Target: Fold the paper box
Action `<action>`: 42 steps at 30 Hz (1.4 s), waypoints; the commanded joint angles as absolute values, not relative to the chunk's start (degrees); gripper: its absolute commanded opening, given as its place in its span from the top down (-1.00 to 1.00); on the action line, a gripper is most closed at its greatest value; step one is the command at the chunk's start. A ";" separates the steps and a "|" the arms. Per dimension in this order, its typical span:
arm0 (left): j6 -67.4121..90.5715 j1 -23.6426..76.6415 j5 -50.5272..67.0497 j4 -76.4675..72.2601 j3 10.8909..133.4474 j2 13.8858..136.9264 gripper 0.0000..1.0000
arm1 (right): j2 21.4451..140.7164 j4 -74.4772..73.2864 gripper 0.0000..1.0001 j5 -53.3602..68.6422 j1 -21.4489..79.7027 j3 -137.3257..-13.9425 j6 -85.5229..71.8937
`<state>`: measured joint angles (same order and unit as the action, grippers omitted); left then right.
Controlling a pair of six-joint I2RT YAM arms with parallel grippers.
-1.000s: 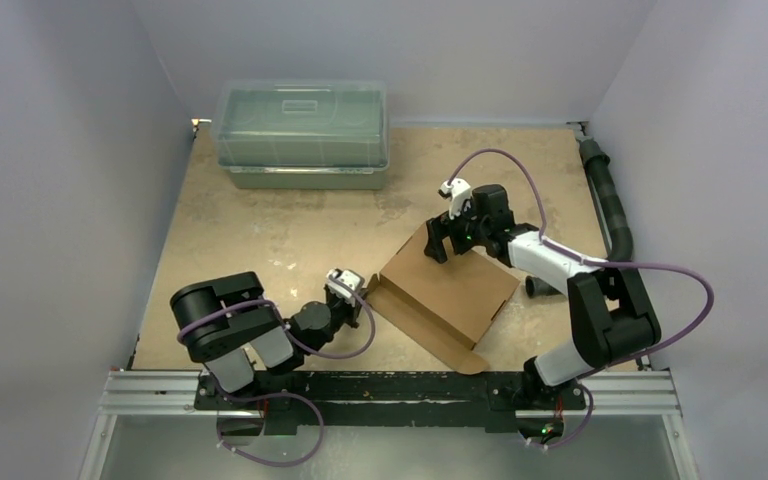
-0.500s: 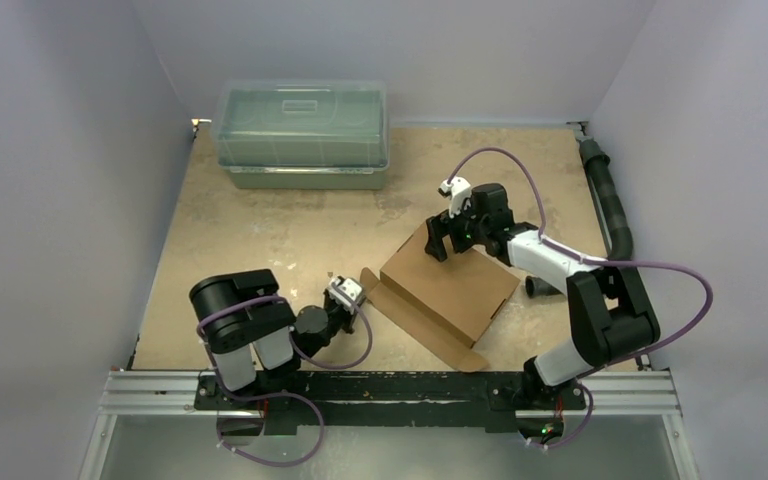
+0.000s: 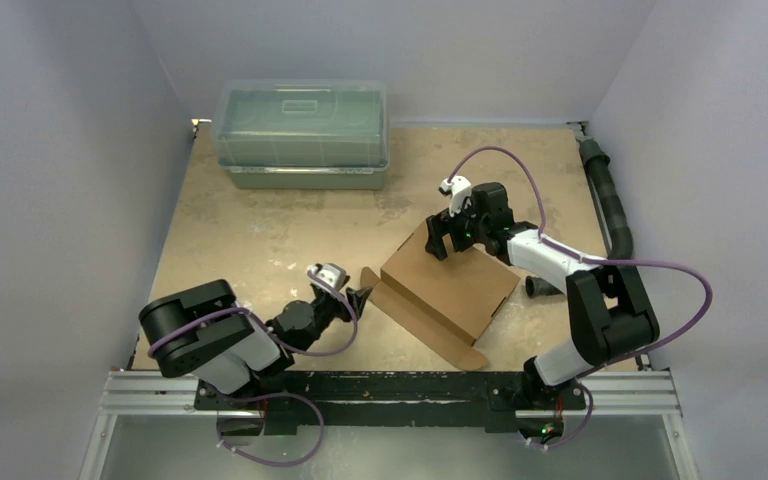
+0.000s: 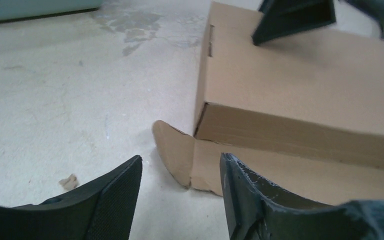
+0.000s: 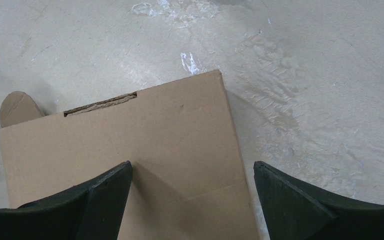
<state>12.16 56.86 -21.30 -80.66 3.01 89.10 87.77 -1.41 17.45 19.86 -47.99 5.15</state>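
A brown box [image 3: 447, 290] lies mid-tabletop [image 3: 260, 220], lid down, with one end flap [image 4: 172, 152] splayed out. The right fingers [image 5: 95, 205], wide apart, seem to rest on the lid's far corner, probably steadying it. The left fingers [image 4: 112, 202], apart and empty, face the loose flap. No writing shows.

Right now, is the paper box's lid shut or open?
Down but not tucked: the paper box top lies flat over its walls, while the front flap and its rounded ear jut out unfolded.
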 commanded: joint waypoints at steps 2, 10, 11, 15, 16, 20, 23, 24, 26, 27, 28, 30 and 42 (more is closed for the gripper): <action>29.33 47.82 -11.36 -75.03 1.67 83.18 -0.37 | 89.21 -3.25 -0.87 13.60 19.52 -48.77 6.94; 30.87 45.32 -4.29 -75.83 2.82 87.70 -0.48 | 89.12 -3.34 -0.88 13.71 19.54 -48.78 6.94; 31.07 45.13 -4.41 -77.37 2.67 89.23 -0.46 | 89.18 -3.34 -0.89 13.71 19.59 -48.78 6.94; 32.64 43.45 -3.56 -83.30 3.18 96.02 -0.26 | 89.30 -3.51 -0.89 13.97 19.54 -48.87 6.93; 33.29 42.57 -2.59 -84.96 3.43 97.79 -0.20 | 89.30 -3.52 -0.89 14.04 19.52 -48.87 6.94; 37.51 38.61 4.32 -94.43 4.33 106.06 -0.05 | 89.30 -3.60 -0.89 14.14 19.57 -48.87 7.03; 40.67 36.99 8.04 -101.73 4.70 112.00 0.06 | 89.38 -3.60 -0.89 14.32 19.58 -48.95 7.11; 40.70 36.78 8.93 -101.80 5.27 113.12 0.09 | 89.38 -3.60 -0.90 14.33 19.57 -49.00 7.12; 40.57 36.77 9.86 -101.86 5.82 114.51 0.11 | 89.46 -3.65 -0.90 14.33 19.54 -48.96 7.12; 40.19 36.79 10.19 -101.87 6.03 114.62 0.12 | 89.54 -3.69 -0.90 14.37 19.55 -49.02 7.12; 39.60 36.74 10.52 -101.87 6.06 114.42 0.14 | 89.62 -3.69 -0.90 14.41 19.58 -49.06 7.19; 38.39 36.81 11.07 -101.87 6.15 113.83 0.18 | 89.80 -3.78 -0.90 14.50 19.59 -49.14 7.21; 31.19 37.81 9.06 -97.85 4.53 108.95 0.92 | 90.31 -3.94 -0.91 14.68 19.55 -49.22 7.29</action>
